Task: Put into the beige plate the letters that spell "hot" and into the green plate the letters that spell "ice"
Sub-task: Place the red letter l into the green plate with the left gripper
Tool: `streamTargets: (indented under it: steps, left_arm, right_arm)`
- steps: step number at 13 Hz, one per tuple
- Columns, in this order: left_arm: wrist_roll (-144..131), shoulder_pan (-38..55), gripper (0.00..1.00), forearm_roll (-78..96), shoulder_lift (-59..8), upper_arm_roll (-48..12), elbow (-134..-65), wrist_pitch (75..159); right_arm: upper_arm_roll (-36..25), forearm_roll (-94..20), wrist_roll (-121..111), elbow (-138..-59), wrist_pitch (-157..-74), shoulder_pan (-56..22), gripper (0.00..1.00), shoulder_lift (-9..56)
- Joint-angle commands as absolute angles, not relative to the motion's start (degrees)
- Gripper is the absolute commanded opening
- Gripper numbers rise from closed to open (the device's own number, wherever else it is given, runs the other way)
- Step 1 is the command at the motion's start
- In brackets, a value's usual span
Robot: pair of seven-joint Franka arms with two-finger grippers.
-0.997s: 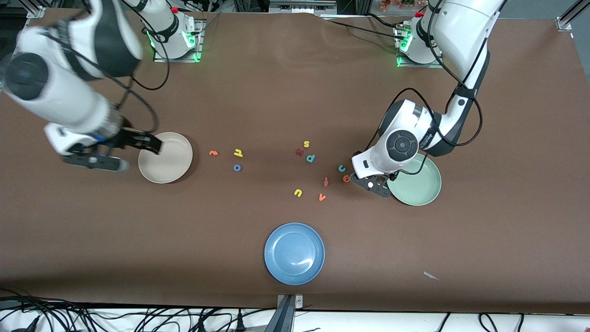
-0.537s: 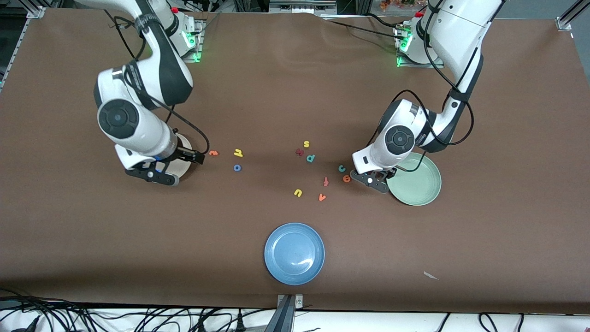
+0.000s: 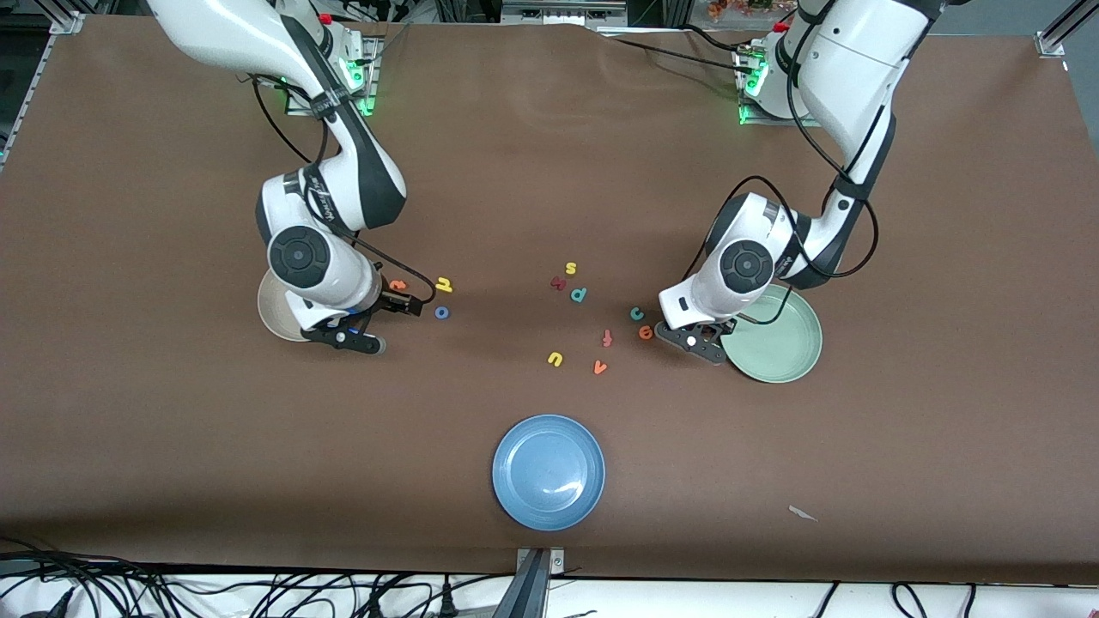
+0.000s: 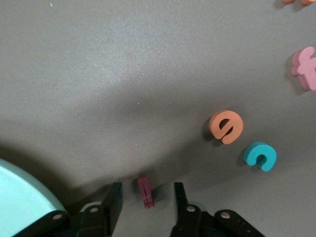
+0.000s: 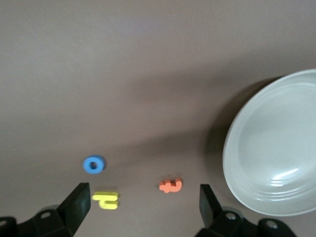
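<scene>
My left gripper (image 3: 675,333) is low at the table beside the green plate (image 3: 777,343). Its jaws are open astride the dark red i (image 4: 145,191), with a gap on each side. The orange e (image 4: 226,127) and teal c (image 4: 260,156) lie just past the fingertips. My right gripper (image 3: 403,301) hangs wide open over the table beside the beige plate (image 3: 273,314). Below it lie the orange t (image 5: 171,185), yellow h (image 5: 105,200) and blue o (image 5: 94,164). Both plates hold nothing that I can see.
A blue plate (image 3: 548,472) sits nearest the front camera. Between the arms lie a yellow s (image 3: 570,269), a dark red letter (image 3: 558,282), a teal p (image 3: 579,294), a pink f (image 3: 606,338), a yellow u (image 3: 555,359) and an orange v (image 3: 600,368).
My right arm has swung over the beige plate toward the t, h and o. My left gripper has settled a little lower and its jaws have narrowed around the i.
</scene>
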State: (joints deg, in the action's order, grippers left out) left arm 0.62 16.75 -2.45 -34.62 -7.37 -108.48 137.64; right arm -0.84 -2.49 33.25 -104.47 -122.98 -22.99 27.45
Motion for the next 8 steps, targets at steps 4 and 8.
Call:
streamTargets:
  steps: [4,8]
  left_arm:
    - [0.62,16.44,0.00,-3.96,-34.28,-7.21,-108.37,137.99]
    - [0.70,15.21,0.00,-3.96,-30.33,-7.03,-106.01,131.95]
  right_arm:
    - [-0.62,-3.34,31.73,-115.91,-129.80,-23.38,0.84,24.44]
    - [-0.09,-3.34,32.08,-123.31,-142.73,-23.38,0.85,24.43]
